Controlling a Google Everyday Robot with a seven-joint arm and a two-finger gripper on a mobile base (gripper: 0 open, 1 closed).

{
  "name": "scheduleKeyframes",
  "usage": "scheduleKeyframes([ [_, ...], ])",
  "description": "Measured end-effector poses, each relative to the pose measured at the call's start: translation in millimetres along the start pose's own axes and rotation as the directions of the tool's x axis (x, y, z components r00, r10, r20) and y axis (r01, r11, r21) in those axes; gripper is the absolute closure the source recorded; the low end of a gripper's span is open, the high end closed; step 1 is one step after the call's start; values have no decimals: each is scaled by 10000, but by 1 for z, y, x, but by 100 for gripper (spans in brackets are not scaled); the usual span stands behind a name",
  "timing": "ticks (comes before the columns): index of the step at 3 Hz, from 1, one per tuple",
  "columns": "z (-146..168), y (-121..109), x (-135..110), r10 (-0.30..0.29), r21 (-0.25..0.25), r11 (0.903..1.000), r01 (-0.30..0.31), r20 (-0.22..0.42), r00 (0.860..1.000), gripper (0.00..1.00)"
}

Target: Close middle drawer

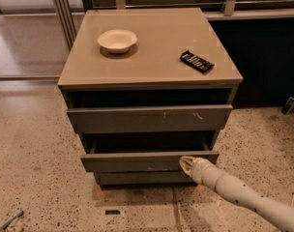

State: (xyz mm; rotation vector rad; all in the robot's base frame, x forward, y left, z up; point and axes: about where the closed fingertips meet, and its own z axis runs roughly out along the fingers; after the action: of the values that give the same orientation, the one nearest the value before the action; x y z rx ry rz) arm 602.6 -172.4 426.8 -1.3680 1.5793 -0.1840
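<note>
The middle drawer (137, 161) is a plain grey front on the beige-topped cabinet (152, 76). It stands out only a little from the cabinet, with a dark gap above it. My gripper (185, 164) is at the end of the white arm that comes in from the lower right. It presses against the right part of the middle drawer's front. The top drawer front (147, 118), with small white scratch marks, sits above it. The bottom drawer front (142, 178) is just below.
A white bowl (117, 40) and a black remote-like object (196, 61) lie on the cabinet top. Speckled floor surrounds the cabinet. A metal-framed glass partition (65, 13) stands at the back left. A dark wall panel is at the right.
</note>
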Motion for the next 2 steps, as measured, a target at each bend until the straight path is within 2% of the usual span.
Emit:
scheduleKeyframes([
  [1, 8, -14, 14, 224, 238, 9995, -218, -231, 9995, 100],
  [2, 20, -34, 37, 584, 499, 9973, -546, -791, 9952, 100],
])
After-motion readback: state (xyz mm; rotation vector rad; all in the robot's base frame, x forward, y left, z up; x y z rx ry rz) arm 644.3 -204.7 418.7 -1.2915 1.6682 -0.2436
